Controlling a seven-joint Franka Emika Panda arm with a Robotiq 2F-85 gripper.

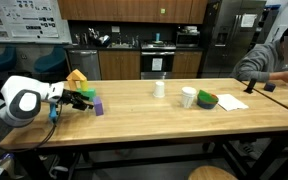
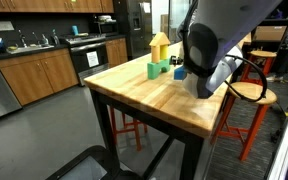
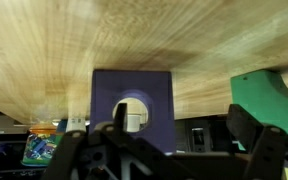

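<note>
We see the end effector (image 1: 84, 99) spread apart, clamping nothing, close by the purple block (image 3: 132, 100) on the worktop (image 1: 144, 112); a green block (image 3: 269, 100) sits just beside the purple block.

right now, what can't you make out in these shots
- pincer: dark and blurred along the wrist view's bottom edge; in an exterior view the arm hides it
- green block: cut off by the wrist view's right edge
- person: face blurred, body cut by the right edge in an exterior view
- dark item by the green bowl: too small to identify
</note>
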